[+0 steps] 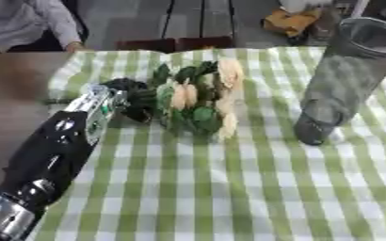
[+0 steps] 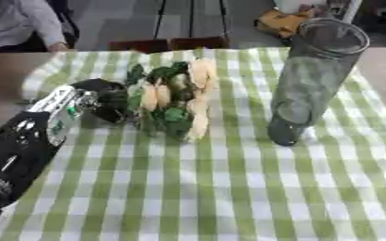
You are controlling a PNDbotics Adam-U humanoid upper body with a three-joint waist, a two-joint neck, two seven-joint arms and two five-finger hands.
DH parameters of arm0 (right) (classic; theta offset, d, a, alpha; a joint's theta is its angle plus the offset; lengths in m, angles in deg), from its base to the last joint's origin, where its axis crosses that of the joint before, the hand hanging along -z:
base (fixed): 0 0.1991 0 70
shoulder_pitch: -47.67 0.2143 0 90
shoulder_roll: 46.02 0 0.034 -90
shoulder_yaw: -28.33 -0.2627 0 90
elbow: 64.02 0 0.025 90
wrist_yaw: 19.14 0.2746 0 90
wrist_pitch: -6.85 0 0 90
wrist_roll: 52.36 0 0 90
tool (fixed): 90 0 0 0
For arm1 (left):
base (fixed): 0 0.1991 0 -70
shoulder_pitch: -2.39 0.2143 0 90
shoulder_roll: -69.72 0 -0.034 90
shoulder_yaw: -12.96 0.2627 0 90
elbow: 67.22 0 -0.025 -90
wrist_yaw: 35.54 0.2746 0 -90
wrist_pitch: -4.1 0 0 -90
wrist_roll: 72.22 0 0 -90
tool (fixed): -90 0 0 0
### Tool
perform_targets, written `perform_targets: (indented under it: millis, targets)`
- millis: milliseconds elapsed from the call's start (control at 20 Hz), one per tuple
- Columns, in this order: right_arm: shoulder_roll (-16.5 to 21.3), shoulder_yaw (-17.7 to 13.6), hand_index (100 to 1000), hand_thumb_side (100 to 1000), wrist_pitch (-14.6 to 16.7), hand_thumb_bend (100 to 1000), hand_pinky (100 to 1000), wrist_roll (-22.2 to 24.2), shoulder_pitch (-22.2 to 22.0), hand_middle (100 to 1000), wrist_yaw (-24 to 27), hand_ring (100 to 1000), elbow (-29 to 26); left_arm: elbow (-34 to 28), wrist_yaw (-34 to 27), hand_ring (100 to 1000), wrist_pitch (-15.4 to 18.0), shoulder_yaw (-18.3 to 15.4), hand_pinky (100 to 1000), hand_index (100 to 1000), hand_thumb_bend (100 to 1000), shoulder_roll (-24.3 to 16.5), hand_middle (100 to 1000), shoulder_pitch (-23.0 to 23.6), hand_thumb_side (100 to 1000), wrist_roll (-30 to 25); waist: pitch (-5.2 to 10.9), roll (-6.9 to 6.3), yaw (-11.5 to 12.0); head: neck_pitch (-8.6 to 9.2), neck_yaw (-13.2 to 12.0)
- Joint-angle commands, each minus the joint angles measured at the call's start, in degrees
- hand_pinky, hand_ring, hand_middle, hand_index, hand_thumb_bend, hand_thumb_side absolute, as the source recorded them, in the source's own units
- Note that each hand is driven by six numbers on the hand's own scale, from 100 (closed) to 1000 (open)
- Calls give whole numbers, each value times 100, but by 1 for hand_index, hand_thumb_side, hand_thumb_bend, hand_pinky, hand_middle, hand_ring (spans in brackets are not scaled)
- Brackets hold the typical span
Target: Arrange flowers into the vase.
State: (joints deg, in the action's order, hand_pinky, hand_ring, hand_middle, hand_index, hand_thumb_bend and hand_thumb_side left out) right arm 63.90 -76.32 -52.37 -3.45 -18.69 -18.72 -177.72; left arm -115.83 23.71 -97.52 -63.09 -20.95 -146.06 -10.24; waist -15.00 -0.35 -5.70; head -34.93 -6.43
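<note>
A bunch of cream flowers (image 1: 203, 96) with dark green leaves lies on the green-and-white checked cloth (image 1: 229, 188), a little left of the middle. My left hand (image 1: 129, 96) reaches in from the lower left on a black and silver arm (image 1: 60, 141) and is closed around the stems of the bunch; leaves and the wrist partly hide its fingers. A tall clear glass vase (image 1: 341, 80) stands upright at the right, well apart from the flowers. My right hand shows in neither view.
The cloth covers a brown wooden table (image 1: 11, 99) whose bare top shows at the left. A person in a grey sleeve (image 1: 48, 23) sits at the far left edge. A dark chair back (image 1: 176, 44) and yellow clutter (image 1: 288, 21) lie beyond the table.
</note>
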Motion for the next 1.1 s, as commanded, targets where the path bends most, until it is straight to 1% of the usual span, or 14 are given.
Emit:
perform_targets:
  millis: [50, 150, 250, 300, 450, 750, 900, 1000, 1100]
  targets:
    - [137, -63, 887, 1000, 166, 100, 713, -157, 33, 834, 62, 801, -89, -197, -78, 100, 39, 4, 100, 100, 106, -145, 100, -83, 418, 154, 150, 22, 0, -17, -5]
    - [132, -63, 887, 1000, 156, 100, 713, -159, 44, 835, 63, 800, -89, -229, -124, 100, 19, -1, 100, 100, 100, -153, 100, -85, 391, 276, 161, 26, -1, -11, -7]
    - [131, -65, 887, 1000, 153, 100, 712, -163, 51, 835, 60, 800, -89, -254, -162, 100, -22, -17, 100, 100, 100, -159, 100, -85, 327, 438, 166, 28, -4, -1, -6]
    - [130, -66, 888, 1000, 154, 100, 712, -167, 52, 835, 60, 800, -89, -258, -182, 100, -46, -23, 100, 100, 100, -159, 100, -81, 257, 530, 168, 29, -5, 3, -5]
    - [127, -69, 887, 1000, 157, 100, 713, -174, 48, 835, 60, 800, -89, -247, -260, 100, -77, -14, 100, 100, 100, -161, 100, -69, 195, 744, 170, 33, -10, 32, -1]
    - [131, -73, 887, 1000, 156, 100, 713, -180, 33, 835, 58, 800, -89, -290, -347, 100, -104, 14, 100, 100, 100, -194, 100, -73, 185, 782, 187, 39, 12, 34, 19]
    - [135, -69, 887, 1000, 157, 100, 713, -177, 32, 835, 61, 800, -89, -485, -359, 100, -147, 17, 100, 100, 100, -233, 100, -78, 179, 957, 200, 41, 26, 52, 30]
    - [135, -70, 887, 1000, 155, 100, 713, -175, 25, 835, 63, 799, -89, -614, -392, 100, -173, 23, 100, 100, 100, -257, 100, -81, 166, 1062, 212, 39, 28, 72, 38]
    - [139, -75, 887, 1000, 154, 100, 713, -176, 11, 835, 60, 799, -89, -767, -481, 100, -212, 16, 100, 100, 100, -290, 100, -72, 126, 1170, 226, 40, 31, 101, 56]
